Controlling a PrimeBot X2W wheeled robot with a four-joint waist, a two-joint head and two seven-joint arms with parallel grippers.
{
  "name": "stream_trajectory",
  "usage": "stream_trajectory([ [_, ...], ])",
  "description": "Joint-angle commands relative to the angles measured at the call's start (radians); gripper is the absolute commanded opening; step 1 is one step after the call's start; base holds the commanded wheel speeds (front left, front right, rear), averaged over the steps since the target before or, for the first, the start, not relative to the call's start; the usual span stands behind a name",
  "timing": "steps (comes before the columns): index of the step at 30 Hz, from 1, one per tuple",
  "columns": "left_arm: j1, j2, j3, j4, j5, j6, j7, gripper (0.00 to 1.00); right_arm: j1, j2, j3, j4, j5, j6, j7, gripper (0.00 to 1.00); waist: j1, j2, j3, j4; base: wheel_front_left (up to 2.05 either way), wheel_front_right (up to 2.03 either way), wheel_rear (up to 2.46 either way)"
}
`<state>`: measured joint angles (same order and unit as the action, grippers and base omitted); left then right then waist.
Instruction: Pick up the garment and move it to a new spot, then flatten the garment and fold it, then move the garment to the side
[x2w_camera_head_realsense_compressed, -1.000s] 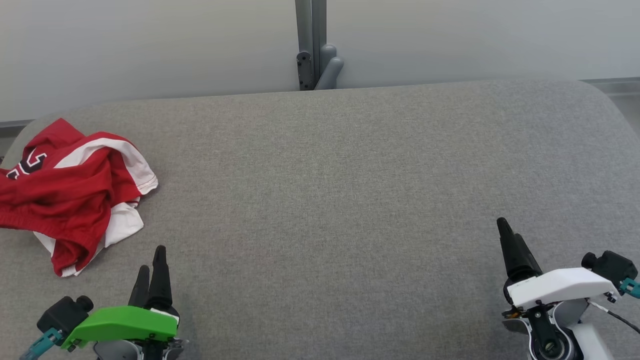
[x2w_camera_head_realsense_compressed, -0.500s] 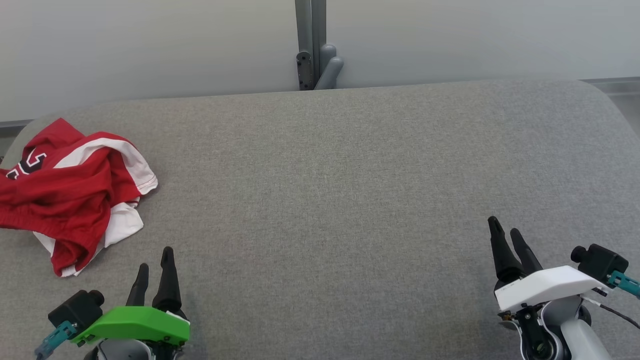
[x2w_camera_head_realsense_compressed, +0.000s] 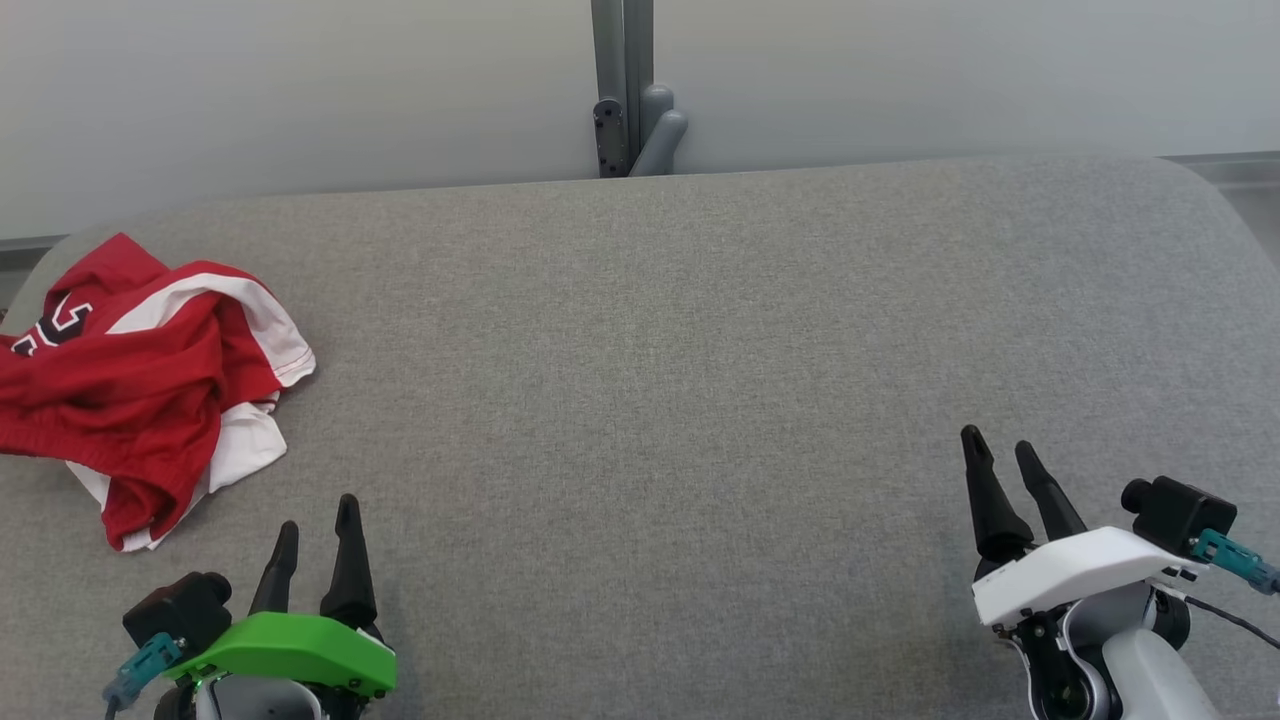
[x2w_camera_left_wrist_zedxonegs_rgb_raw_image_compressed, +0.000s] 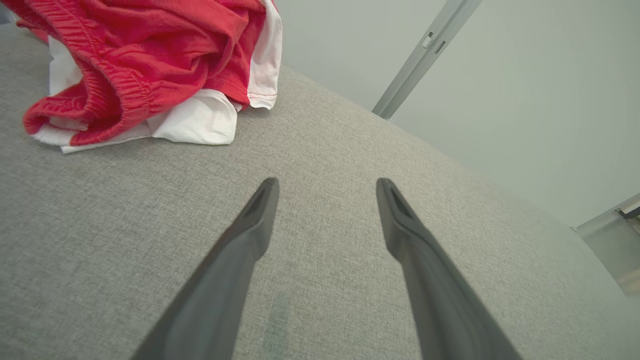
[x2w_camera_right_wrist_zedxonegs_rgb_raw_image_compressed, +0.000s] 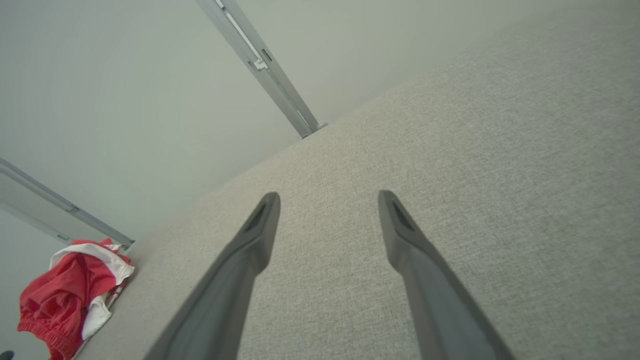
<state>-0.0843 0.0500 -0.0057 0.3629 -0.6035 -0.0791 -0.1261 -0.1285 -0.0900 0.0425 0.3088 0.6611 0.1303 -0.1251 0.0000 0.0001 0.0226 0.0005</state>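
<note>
A red and white garment (x2w_camera_head_realsense_compressed: 140, 390) lay crumpled in a heap at the far left of a grey padded table (x2w_camera_head_realsense_compressed: 650, 330), close to its rounded left edge. An elastic waistband (x2w_camera_left_wrist_zedxonegs_rgb_raw_image_compressed: 115, 85) ran along the heap's near side, and part of a dark printed number (x2w_camera_head_realsense_compressed: 50, 325) showed on top. The left claw (x2w_camera_head_realsense_compressed: 318, 513), which had a green cover (x2w_camera_head_realsense_compressed: 290, 645), was poised over the table near the heap's near right corner without touching it, its two dark fingers spread apart and holding nothing. The right claw (x2w_camera_head_realsense_compressed: 997, 440), which had a white cover (x2w_camera_head_realsense_compressed: 1070, 570), sat well apart at the lower right, likewise spread wide and empty. From this, none of the task looked done: the garment had not been lifted, and moving it to a new spot, flattening it, folding it and setting it aside all remained. The left claw seemed best placed to make the first grasp
</note>
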Motion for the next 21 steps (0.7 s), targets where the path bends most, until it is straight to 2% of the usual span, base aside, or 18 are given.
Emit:
stream_trajectory([
  [1,-0.027,0.005,-0.003,-0.004,0.036,0.001,-0.012,1.0,-0.022,-0.008,0.004,-0.003,-0.032,0.0,-0.012,1.0,0.0,-0.0001,0.001,0.001,0.0,0.0,0.0],
  [21,-0.025,0.001,-0.021,0.016,0.234,-0.002,-0.063,1.0,-0.032,-0.013,0.018,0.027,-0.229,0.0,-0.063,1.0,0.0,-0.0001,0.0,0.0,0.0,0.0,0.0],
])
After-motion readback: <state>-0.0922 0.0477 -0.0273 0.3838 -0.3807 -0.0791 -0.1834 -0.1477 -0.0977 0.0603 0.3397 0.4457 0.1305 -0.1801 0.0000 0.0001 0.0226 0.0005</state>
